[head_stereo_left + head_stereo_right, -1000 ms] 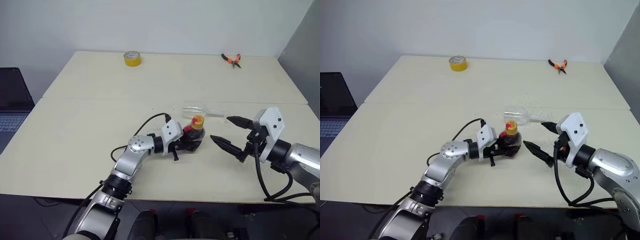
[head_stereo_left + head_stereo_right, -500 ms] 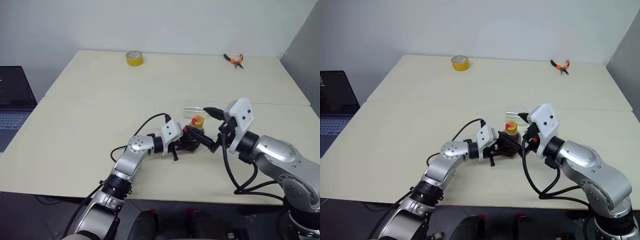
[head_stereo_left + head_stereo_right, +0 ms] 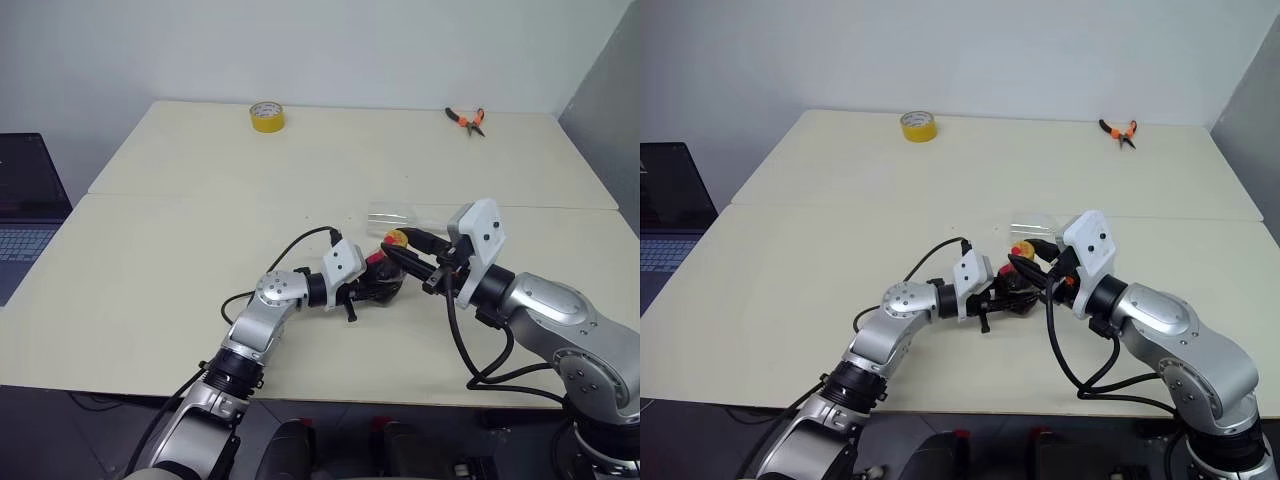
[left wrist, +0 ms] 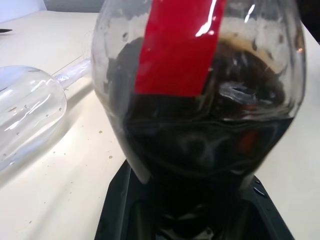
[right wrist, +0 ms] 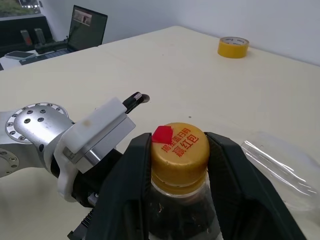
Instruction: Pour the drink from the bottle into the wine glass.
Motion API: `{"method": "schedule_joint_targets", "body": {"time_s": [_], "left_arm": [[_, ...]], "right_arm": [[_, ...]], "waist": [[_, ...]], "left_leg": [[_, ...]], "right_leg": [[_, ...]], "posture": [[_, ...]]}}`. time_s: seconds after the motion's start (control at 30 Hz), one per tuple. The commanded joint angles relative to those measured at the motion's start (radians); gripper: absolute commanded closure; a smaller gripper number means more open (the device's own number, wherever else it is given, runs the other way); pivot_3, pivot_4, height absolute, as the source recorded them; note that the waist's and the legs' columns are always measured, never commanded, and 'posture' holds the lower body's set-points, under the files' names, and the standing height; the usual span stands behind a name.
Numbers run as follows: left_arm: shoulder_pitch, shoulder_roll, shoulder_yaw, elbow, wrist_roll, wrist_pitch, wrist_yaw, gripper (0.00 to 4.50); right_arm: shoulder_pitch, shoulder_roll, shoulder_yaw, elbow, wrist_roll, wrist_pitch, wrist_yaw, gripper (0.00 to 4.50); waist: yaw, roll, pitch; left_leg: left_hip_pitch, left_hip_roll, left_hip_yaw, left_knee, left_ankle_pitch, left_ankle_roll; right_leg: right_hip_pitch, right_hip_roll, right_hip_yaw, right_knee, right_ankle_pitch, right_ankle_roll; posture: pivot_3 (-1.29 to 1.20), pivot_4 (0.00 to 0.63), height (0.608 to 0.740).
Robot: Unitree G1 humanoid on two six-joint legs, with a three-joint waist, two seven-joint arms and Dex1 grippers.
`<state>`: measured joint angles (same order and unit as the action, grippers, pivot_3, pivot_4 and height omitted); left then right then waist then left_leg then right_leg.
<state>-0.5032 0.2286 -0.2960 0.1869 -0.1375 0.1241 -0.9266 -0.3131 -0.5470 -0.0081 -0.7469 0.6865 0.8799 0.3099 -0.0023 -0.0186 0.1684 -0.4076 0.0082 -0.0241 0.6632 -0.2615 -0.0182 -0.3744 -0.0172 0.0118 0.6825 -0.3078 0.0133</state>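
On the cream table (image 3: 180,260), two grippers clamp one bottle (image 5: 179,200); one glass (image 4: 27,112) lies beside.

Head stereo pair looking down over the table (image 3: 150,250), wrist cameras close on the bottle (image 5: 180,150), shared by all.

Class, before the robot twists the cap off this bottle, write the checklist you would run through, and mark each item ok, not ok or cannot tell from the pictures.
1. Left tool clamped on the bottle: ok.
2. Right tool closed around the yellow cap: ok, fingers sit on both sides; firmness of grip cannot tell.
3. Bottle upright on the table: ok.
4. Cap on, drink inside: ok.
5. Wine glass standing ready: not ok, it lies on its side behind the bottle.
6. Tape roll and pliers out of the way: ok, at the far edge.
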Motion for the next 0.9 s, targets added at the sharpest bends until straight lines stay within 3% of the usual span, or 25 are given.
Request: {"method": "schedule_joint_targets", "body": {"time_s": [0.03,0.3,0.5,0.67,0.9], "left_arm": [[-0.012,-0.008,0.010,-0.035,-0.012,-0.026,0.001,3.60],[-0.010,-0.011,0.011,-0.035,-0.012,-0.027,0.003,3.62],[-0.006,-0.013,0.010,-0.038,-0.009,-0.026,0.004,3.64],[-0.007,-0.012,0.019,-0.038,-0.012,-0.025,0.007,3.64],[-0.005,-0.014,0.025,-0.047,-0.031,-0.024,-0.003,3.65]], "right_arm": [[0.003,0.033,-0.034,-0.020,0.031,-0.028,0.002,3.25],[0.019,0.205,-0.113,-0.011,0.213,-0.037,-0.038,3.26],[0.032,0.223,-0.133,-0.020,0.262,-0.046,-0.103,3.27],[0.130,0.108,-0.211,-0.007,0.048,-0.148,-0.123,3.27],[0.427,0.038,-0.296,0.090,-0.160,-0.373,-0.002,3.28]], "waist": [[0.000,0.000,0.000],[0.000,0.000,0.000],[-0.001,0.000,0.000],[0.003,0.000,0.000],[-0.001,0.001,0.000]], "left_leg": [[0.000,0.000,0.000,0.000,0.000,0.000],[0.000,0.000,0.000,0.000,0.000,0.000],[0.000,0.000,0.000,0.000,0.000,0.000],[0.000,0.000,0.000,0.000,0.000,0.000],[0.001,0.000,0.000,-0.001,0.000,0.000]], "right_leg": [[0.000,0.000,0.000,0.000,0.000,0.000],[0.000,0.000,0.000,0.000,0.000,0.000],[0.000,0.000,0.000,0.000,0.000,0.000],[0.000,0.000,0.000,0.000,0.000,0.000],[0.000,0.001,0.001,0.000,0.000,0.000]], "posture": [[0.00,0.150,0.740],[0.00,0.150,0.740],[0.00,0.150,0.740],[0.00,0.150,0.740],[0.00,0.150,0.740]]}}
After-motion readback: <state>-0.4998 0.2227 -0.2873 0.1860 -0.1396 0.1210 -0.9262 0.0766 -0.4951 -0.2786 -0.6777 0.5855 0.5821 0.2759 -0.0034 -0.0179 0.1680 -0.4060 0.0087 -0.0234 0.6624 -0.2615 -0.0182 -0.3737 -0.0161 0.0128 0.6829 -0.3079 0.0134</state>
